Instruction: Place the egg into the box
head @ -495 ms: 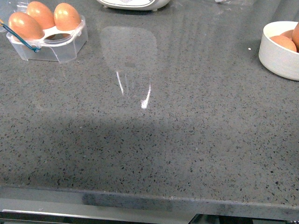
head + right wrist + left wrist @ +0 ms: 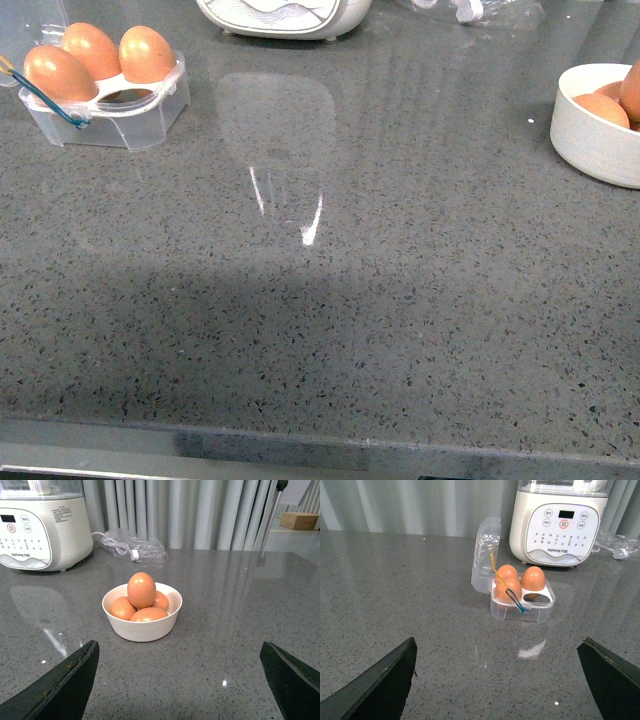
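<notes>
The box (image 2: 110, 105) is a clear four-cup carton at the far left of the counter. Its lid (image 2: 485, 555) stands open and it holds three brown eggs; the fourth cup (image 2: 540, 596) is empty. A white bowl (image 2: 590, 140) at the far right holds several brown eggs, and one egg (image 2: 141, 590) sits on top of the pile. My left gripper (image 2: 499, 641) is open and empty, facing the box (image 2: 522, 607) from a distance. My right gripper (image 2: 177, 642) is open and empty, facing the bowl (image 2: 142, 625) from a distance. Neither gripper shows in the front view.
A white kitchen appliance (image 2: 285, 15) stands at the back between box and bowl; it also shows in the left wrist view (image 2: 560, 527) and the right wrist view (image 2: 42, 527). A clear bag with a cable (image 2: 132, 547) lies behind the bowl. The counter's front edge (image 2: 320, 435) is near.
The front view has shifted a little, so box, bowl and appliance sit slightly lower in the picture. Nothing on the counter has moved relative to the rest.
</notes>
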{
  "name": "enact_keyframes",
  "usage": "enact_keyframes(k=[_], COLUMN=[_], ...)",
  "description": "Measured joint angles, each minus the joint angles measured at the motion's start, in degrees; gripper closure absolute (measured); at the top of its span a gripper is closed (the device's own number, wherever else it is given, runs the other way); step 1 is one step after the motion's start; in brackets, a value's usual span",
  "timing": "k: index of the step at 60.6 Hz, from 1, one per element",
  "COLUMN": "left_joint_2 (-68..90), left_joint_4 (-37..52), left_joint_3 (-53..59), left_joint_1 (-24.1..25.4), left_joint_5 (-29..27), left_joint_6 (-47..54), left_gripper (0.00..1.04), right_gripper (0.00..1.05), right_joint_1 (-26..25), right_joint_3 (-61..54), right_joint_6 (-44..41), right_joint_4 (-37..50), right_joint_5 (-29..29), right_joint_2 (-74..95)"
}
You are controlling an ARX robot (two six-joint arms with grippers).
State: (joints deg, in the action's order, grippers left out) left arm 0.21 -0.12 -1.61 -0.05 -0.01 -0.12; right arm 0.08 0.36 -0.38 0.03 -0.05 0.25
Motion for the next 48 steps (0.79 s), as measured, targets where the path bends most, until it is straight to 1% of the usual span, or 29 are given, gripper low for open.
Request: enact_keyframes(k=[38,40,44,48], left_joint_2=[0.0,0.0,0.0,0.0], left_joint_4=[0.0,0.0,0.0,0.0], left_joint_3=[0.0,0.0,0.0,0.0], left_joint_1=[0.0,0.0,0.0,0.0], left_joint_5=[0.0,0.0,0.0,0.0], left_joint_6=[0.0,0.0,0.0,0.0], left_gripper=[0.07,0.07,0.07,0.07], right_gripper=[0.07,0.07,0.07,0.07], right_joint_1=[0.0,0.0,0.2,0.4], right_joint_3=[0.0,0.2,2.8,4.8], right_joint_6=[0.0,-0.2,-1.0,-1.6], right_joint_4=[0.0,-0.9,-6.7,-5.9], right_joint_5=[0.0,-0.3,-1.1,-1.2], right_joint_2=[0.0,0.4,3.6,8.6])
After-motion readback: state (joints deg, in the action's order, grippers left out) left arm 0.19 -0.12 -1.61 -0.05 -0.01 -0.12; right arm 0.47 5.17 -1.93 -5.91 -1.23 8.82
